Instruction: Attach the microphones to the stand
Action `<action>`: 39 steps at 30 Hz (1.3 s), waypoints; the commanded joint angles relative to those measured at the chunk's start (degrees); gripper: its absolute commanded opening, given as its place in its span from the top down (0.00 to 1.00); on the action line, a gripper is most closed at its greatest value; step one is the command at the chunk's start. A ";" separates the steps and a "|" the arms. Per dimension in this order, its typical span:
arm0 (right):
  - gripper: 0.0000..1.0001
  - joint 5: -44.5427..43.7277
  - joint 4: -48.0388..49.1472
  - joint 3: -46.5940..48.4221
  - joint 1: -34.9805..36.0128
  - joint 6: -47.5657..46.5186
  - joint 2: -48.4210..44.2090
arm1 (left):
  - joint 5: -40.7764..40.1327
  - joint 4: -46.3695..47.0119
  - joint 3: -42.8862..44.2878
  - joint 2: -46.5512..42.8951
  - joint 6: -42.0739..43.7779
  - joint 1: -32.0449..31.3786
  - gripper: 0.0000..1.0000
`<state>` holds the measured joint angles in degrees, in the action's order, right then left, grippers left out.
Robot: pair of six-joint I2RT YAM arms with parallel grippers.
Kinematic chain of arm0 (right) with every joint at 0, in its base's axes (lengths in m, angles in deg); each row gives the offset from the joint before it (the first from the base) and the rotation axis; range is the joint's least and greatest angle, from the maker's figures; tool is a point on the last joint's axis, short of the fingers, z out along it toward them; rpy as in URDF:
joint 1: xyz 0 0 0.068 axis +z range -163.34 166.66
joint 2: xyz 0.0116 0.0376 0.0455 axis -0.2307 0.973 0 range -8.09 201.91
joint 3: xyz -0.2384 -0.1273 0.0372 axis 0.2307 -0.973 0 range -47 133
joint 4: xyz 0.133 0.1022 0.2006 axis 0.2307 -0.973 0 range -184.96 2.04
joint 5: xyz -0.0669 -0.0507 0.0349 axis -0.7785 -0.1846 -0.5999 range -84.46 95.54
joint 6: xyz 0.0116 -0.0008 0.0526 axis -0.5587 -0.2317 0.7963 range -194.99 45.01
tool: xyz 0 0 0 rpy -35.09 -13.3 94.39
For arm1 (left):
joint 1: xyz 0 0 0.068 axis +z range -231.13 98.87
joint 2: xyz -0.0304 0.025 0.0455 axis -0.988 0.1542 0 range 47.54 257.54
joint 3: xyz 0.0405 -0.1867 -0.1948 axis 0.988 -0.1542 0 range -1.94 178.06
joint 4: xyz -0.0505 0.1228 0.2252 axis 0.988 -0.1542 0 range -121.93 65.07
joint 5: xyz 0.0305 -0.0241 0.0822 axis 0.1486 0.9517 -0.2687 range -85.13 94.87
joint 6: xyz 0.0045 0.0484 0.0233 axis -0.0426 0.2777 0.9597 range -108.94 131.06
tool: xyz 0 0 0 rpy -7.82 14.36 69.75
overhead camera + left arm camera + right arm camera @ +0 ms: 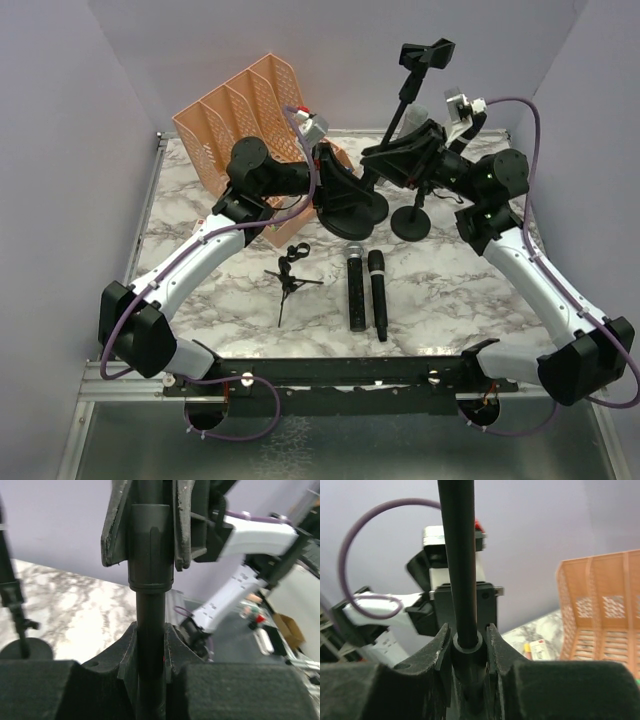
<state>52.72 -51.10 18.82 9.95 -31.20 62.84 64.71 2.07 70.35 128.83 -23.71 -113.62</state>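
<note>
Your left gripper (150,645) and right gripper (467,640) each have their jaws clamped on the pole of the tall black metal microphone stand (405,100), which stands toward the far edge of the white marble worktop (450,300). A silver-grilled black stick microphone (355,290) and an all-black stick microphone (378,295) lie side by side nearer the near edge, mid-width, well apart from both sets of jaws.

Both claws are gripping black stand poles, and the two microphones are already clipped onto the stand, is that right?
Not quite. The microphones are not clipped on: in the top external view both lie side by side on the marble table. The rest holds: the left gripper and the right gripper each clamp a black stand pole.
</note>
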 commanded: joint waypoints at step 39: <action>0.41 -14.83 2.49 -8.39 4.25 2.12 -10.39 | 5.99 1.03 4.74 -3.13 2.07 -0.38 1.00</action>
<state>29.94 -58.03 10.13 14.52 -30.93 51.76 62.72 -1.95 72.12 127.06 -19.49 -112.98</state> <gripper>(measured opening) 0.610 0.194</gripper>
